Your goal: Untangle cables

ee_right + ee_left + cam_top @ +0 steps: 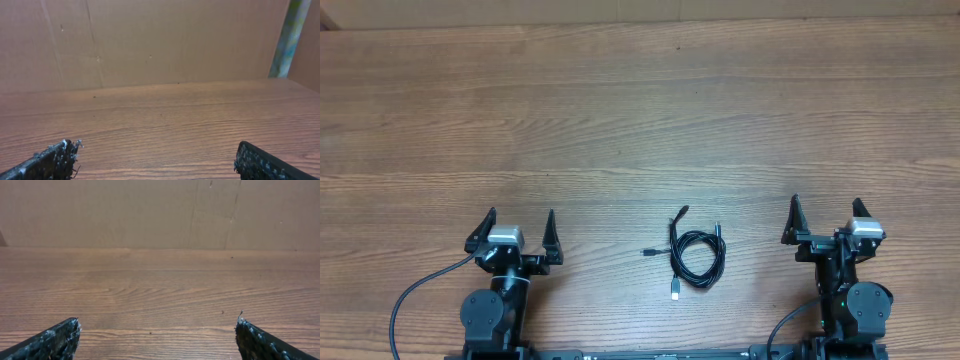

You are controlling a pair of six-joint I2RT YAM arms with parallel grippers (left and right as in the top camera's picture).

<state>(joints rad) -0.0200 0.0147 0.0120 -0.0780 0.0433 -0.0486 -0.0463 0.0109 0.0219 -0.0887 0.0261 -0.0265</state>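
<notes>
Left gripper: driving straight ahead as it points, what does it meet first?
Way looks free: bare table up to the brown back wall, depth unclear. The cables lie right of the left gripper.

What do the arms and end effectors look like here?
Both arms are black with a silvery block at the wrist. The left end effector and right end effector each have two pointed black fingers, tips scuffed pale. A thick black lead runs from each base.

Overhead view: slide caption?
Tangled black cables lie on the wooden table between the open left claw and right claw.
</notes>
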